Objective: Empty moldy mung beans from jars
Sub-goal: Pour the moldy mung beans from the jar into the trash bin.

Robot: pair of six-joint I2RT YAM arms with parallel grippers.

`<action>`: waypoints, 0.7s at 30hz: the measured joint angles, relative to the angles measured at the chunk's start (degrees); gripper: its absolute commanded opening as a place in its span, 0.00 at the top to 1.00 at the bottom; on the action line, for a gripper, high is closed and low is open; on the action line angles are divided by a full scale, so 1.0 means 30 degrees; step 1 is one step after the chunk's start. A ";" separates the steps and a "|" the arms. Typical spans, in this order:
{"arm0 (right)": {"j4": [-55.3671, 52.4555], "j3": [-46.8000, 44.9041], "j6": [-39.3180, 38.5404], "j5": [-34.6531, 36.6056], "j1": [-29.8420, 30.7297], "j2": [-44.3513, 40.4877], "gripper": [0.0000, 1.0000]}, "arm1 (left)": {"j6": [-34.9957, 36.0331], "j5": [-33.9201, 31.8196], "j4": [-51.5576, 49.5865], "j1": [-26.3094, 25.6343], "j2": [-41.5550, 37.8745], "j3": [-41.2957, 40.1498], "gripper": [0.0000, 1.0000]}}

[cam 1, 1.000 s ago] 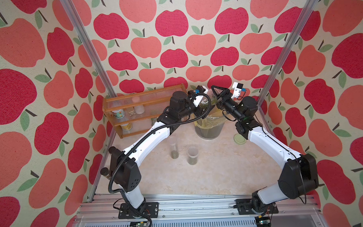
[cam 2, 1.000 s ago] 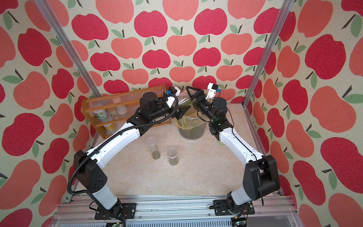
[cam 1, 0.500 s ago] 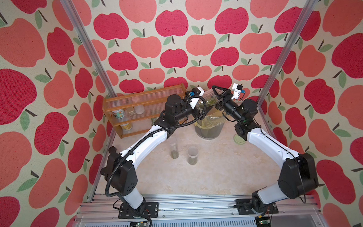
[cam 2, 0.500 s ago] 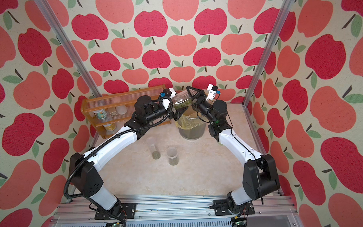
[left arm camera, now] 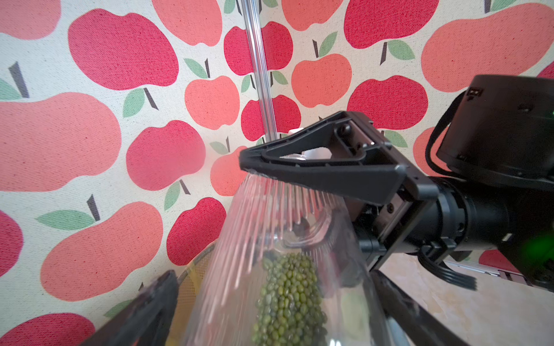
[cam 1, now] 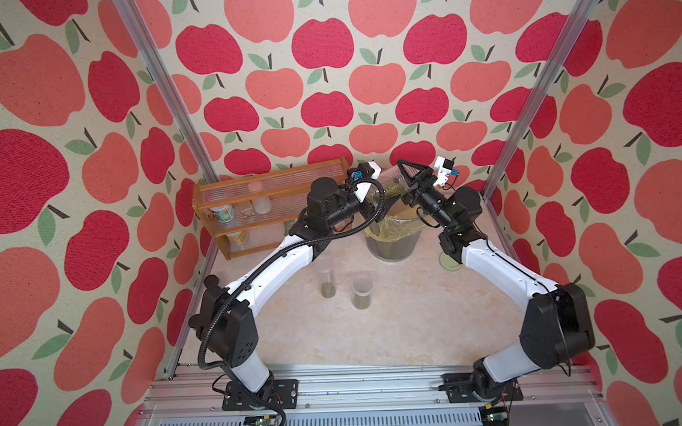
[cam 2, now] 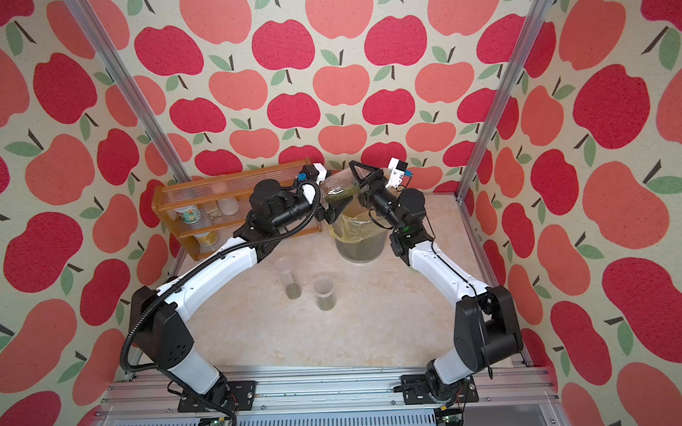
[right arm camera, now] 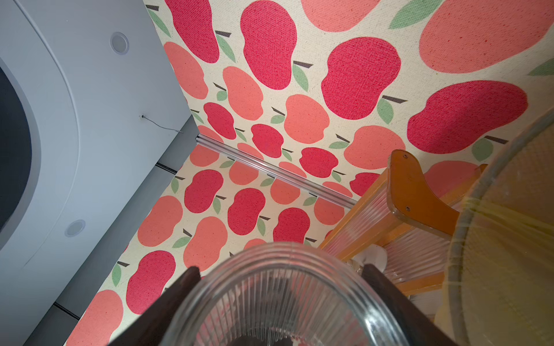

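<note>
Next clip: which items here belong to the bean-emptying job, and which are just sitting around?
In the job: ribbed jar, tilted in the right gripper; its mung beans; lined bin; tall jar; shorter jar; pale green lid.
Lying about: wooden rack; printed cans; pale bottle.

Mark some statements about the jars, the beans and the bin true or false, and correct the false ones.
1. The right gripper holds a ribbed jar tilted in the air. True.
2. The ribbed jar is empty. False: mung beans lie inside it.
3. A tall jar and a shorter jar stand upright on the table. True.
4. The bin has a blue liner. False: the liner is yellow.
</note>
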 measured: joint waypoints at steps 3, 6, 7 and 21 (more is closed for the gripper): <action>0.0240 0.0000 0.0168 -0.0066 0.0087 0.0226 0.42 | 0.0000 0.0080 0.0153 0.0036 0.0044 0.0007 0.00; 0.0342 0.0000 0.0364 -0.0124 0.0095 0.0393 0.41 | -0.0007 0.0153 0.0211 0.0036 0.0080 0.0036 0.00; 0.0488 0.0000 0.0423 -0.0131 0.0095 0.0459 0.41 | -0.0044 0.0168 0.0226 0.0073 0.0124 0.0066 0.00; 0.1275 0.0000 0.0576 -0.0109 0.0087 0.0554 0.41 | -0.0867 0.0743 0.0503 0.0087 0.0634 0.0342 0.00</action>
